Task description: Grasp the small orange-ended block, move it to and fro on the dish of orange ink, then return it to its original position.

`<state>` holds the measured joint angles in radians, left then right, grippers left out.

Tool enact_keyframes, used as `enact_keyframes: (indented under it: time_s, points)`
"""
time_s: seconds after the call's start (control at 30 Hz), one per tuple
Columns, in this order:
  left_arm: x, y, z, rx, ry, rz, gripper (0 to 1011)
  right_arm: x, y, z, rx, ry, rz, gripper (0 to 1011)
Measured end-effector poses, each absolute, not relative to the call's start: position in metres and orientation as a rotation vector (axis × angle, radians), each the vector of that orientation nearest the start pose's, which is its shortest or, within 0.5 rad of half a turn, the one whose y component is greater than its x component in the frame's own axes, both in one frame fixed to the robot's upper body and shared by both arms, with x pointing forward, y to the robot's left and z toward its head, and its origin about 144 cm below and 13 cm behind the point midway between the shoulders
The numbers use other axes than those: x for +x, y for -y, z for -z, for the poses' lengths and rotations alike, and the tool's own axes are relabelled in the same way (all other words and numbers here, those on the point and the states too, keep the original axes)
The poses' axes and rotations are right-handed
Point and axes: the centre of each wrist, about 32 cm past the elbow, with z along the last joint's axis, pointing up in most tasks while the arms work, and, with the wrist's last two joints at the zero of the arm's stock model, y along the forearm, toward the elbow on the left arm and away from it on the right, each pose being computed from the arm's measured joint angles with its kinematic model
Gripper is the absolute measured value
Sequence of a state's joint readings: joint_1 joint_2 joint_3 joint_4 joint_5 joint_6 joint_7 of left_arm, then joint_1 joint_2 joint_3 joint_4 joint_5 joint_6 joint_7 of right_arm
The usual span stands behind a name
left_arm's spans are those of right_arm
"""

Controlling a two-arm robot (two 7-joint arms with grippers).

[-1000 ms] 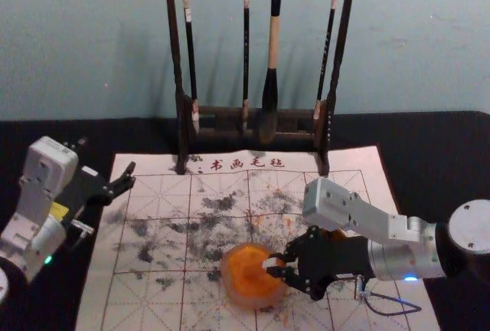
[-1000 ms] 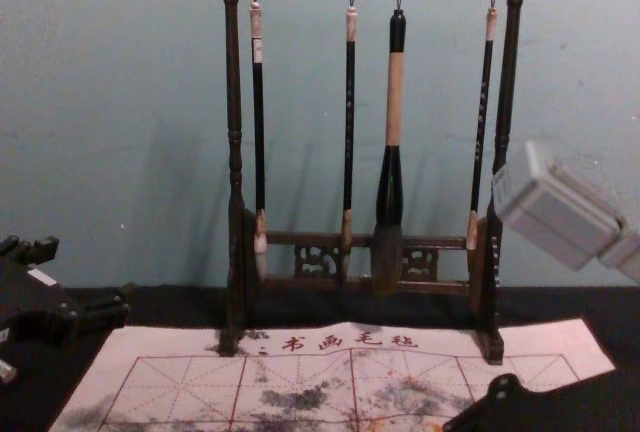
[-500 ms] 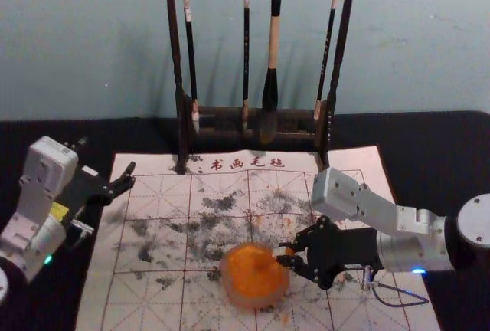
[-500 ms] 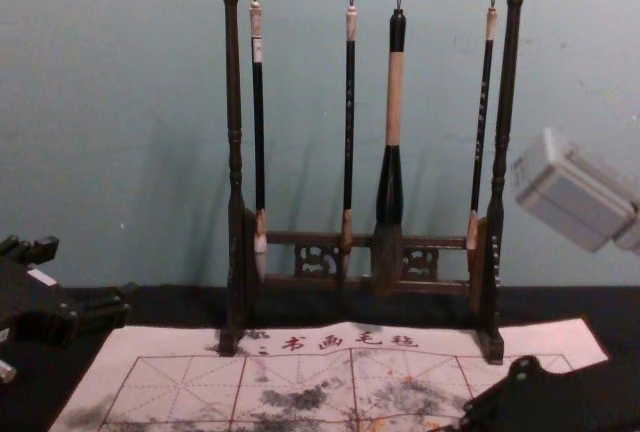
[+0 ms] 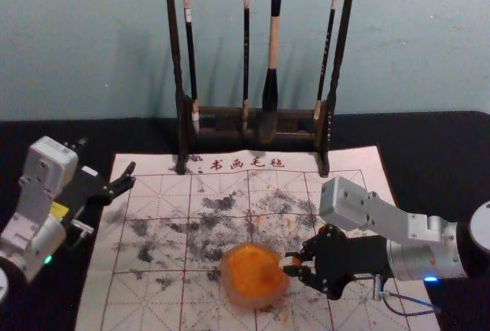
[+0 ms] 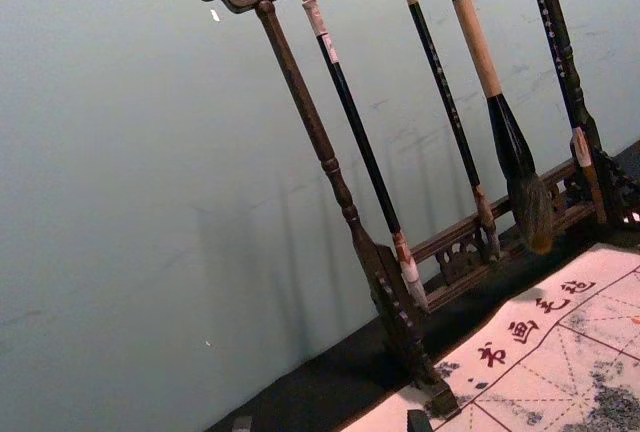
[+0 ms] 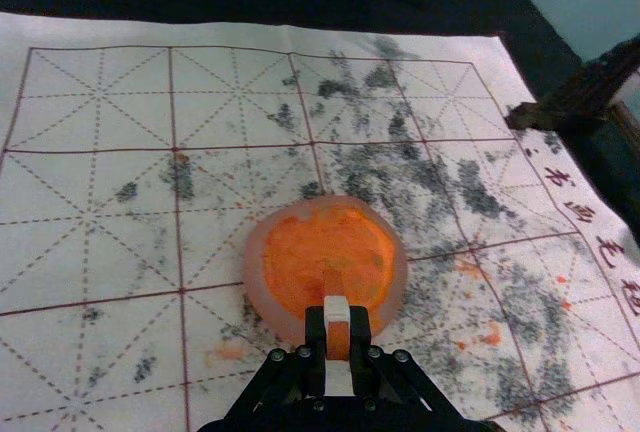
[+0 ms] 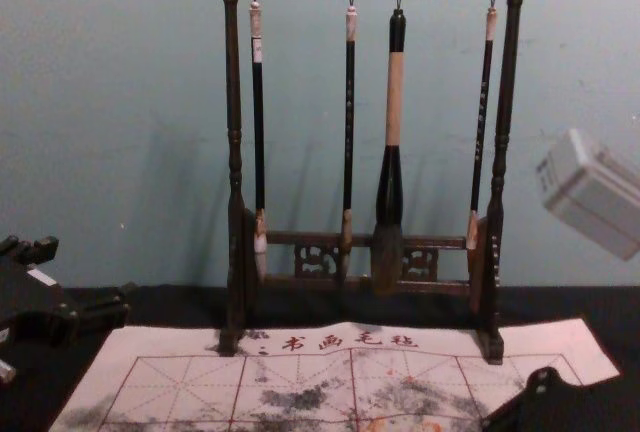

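The right gripper is beside the dish of orange ink, at its right rim. The block shows orange between its fingertips. In the right wrist view, the right gripper is shut on the block, whose white part and orange end are visible against the near rim of the dish. Whether the block touches the dish I cannot tell. My left gripper stays parked open over the left side; in the left wrist view the left gripper has its fingertips far apart.
A dark wooden rack stands at the back of the mat, with several brushes hanging from it. The gridded mat, stained black and orange, lies under the dish on a black cloth.
My right gripper has shifted right across the dish to its right rim, carrying the block along. The dish and the left arm have stayed where they were.
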<state>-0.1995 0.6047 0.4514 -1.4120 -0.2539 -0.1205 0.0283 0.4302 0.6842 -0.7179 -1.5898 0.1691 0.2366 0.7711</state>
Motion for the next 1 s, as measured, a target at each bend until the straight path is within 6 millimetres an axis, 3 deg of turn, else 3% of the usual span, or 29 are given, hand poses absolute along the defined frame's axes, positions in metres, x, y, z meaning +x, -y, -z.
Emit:
enact_keyframes:
  time_s: [0.47, 1.0]
  points:
    - [0.489, -0.310, -1.140, 0.304, 0.285, -1.248, 1002, 0.505, 0.236, -1.211, -0.643, 0.168, 0.263, 100]
    - [0.489, -0.310, -1.140, 0.304, 0.285, -1.248, 1001, 0.516, 0.233, -1.211, -0.637, 0.172, 0.323, 100]
